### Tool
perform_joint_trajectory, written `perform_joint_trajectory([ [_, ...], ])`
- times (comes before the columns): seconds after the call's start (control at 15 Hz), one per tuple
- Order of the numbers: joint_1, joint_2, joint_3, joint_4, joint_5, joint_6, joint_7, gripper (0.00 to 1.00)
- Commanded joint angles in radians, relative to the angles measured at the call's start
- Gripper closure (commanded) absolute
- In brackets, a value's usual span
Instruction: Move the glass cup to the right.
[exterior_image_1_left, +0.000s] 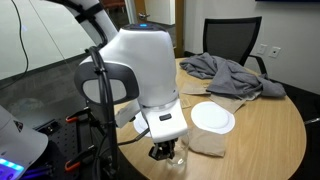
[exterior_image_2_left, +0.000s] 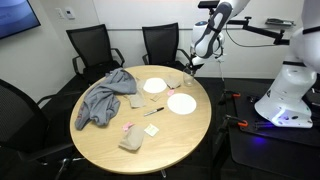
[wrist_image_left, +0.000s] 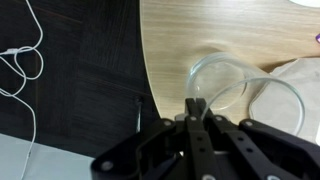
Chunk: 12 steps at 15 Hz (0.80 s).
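The glass cup (wrist_image_left: 226, 76) is a small clear tumbler that stands on the round wooden table (wrist_image_left: 200, 30) close to its edge. In the wrist view I look down into its open rim. My gripper (wrist_image_left: 195, 108) has its two black fingers pressed together on the near wall of the rim. In both exterior views the gripper (exterior_image_1_left: 165, 152) (exterior_image_2_left: 188, 68) hangs low over the table's edge, and the cup (exterior_image_1_left: 174, 158) shows only faintly below it.
A white plate (exterior_image_1_left: 213, 117) lies near the gripper; two plates (exterior_image_2_left: 154, 85) (exterior_image_2_left: 181, 103) show in an exterior view. A grey cloth (exterior_image_1_left: 225, 72) (exterior_image_2_left: 105, 95) lies heaped. Beige napkins (exterior_image_1_left: 208, 142) (wrist_image_left: 300, 95) lie beside the cup. Black chairs (exterior_image_2_left: 90, 45) ring the table. A white cable (wrist_image_left: 25, 60) lies on the dark floor.
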Motion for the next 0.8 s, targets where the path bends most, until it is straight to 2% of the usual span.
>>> perform_joint_trajectory([
  [0.0,-0.033,-0.009,0.039,-0.023,0.076,0.031,-0.037,0.99],
  [0.73,-0.068,0.08,0.116,0.005,0.201,0.086,-0.065,0.99],
])
